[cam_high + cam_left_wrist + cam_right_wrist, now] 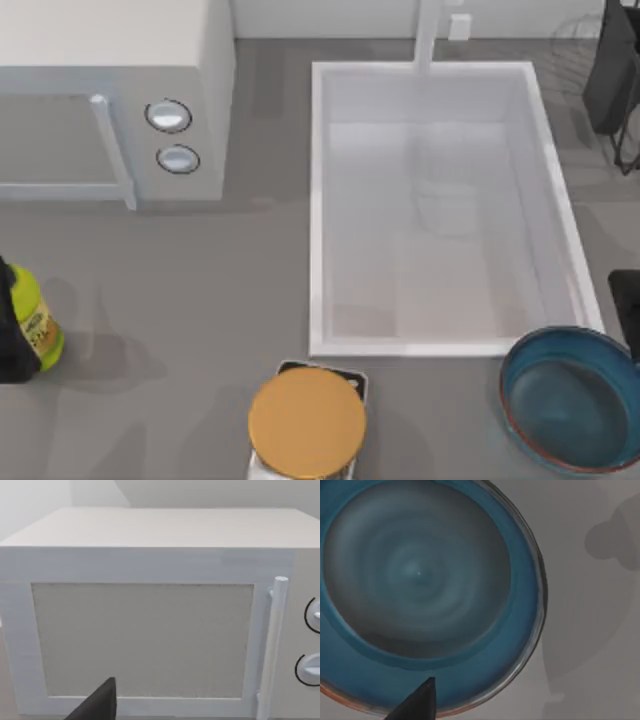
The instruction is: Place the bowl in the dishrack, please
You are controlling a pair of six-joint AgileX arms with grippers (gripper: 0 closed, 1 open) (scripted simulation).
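Right gripper point(415, 702): hovers directly above the bowl point(572, 398), one dark fingertip showing over the near rim; whether its fingers are apart or together cannot be told. Bowl: upright on the grey counter at the table's right front, just beside the white sink point(322, 200) corner, well apart from the dishrack point(615, 70) at the far right. Advice: descend at the rim, not the centre, one finger inside and one outside the wall, then lift level; left gripper point(95, 705) parked facing the microwave point(150, 615).
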